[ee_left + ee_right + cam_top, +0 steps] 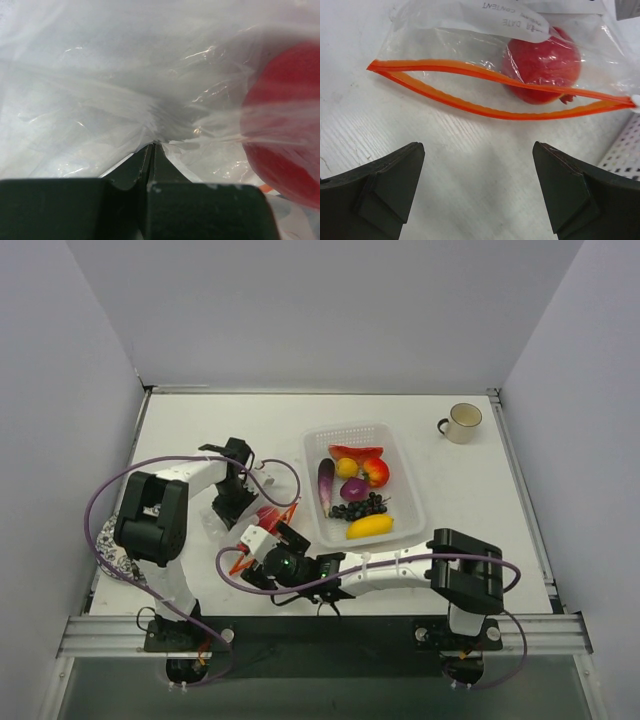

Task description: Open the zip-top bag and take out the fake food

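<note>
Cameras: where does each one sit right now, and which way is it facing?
Top external: above and behind the bases, looking down on the table, basket and mug; left arm and right arm show.
Left wrist: pressed against the clear zip-top bag; the left gripper, shut on it, fills the bottom edge.
Right wrist: low over the table, facing the bag's open mouth; the open right gripper frames the bottom corners.
Shared: both wrist views show the bag and the red fruit inside.

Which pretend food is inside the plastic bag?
The round red fruit. It lies inside the open zip-top bag, while all the other pieces, like the grapes, sit in the white basket.
</note>
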Motion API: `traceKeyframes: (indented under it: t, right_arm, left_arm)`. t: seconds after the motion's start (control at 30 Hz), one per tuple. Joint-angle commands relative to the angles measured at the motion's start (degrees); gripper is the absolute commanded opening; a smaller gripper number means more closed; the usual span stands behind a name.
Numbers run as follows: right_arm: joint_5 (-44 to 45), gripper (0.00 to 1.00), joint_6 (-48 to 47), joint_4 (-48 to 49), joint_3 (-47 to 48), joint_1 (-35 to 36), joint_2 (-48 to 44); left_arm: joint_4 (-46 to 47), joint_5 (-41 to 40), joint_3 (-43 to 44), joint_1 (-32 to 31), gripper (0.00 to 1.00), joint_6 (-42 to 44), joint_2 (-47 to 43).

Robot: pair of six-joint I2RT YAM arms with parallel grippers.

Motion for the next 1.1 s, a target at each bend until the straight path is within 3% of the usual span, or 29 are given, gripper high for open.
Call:
traceKeyframes:
  t: [0.0, 0.4, 0.8, 0.9, 1.07]
  right_arm:
    - [-2.3, 0.97, 0.7, 4.8, 4.9, -2.4, 2.9]
    - [-5.8, 1.0, 3.0, 4.4, 10.6, -10.3, 10.6]
    - [-7.1, 0.98, 2.3, 2.1, 17.8, -11.4, 17.5]
    - [-7.0, 0.91, 2.4, 2.4, 17.9, -11.6, 18.2]
    - [-7.8, 0.66, 2.0, 3.9, 14.7, -11.2, 13.4]
  left_arm:
    - [4.0, 3.1, -1.5, 0.0, 0.0, 0.8, 3.3]
    - [4.1, 3.1, -2.7, 0.1, 0.0, 1.8, 2.4]
    - [3.3, 4.4, -2.8, 0.0, 0.0, 2.1, 1.9]
    - [2.7, 5.8, -3.4, -0.1, 0.0, 2.2, 1.5]
    - [2.8, 5.7, -4.2, 0.3, 0.0, 2.4, 1.1]
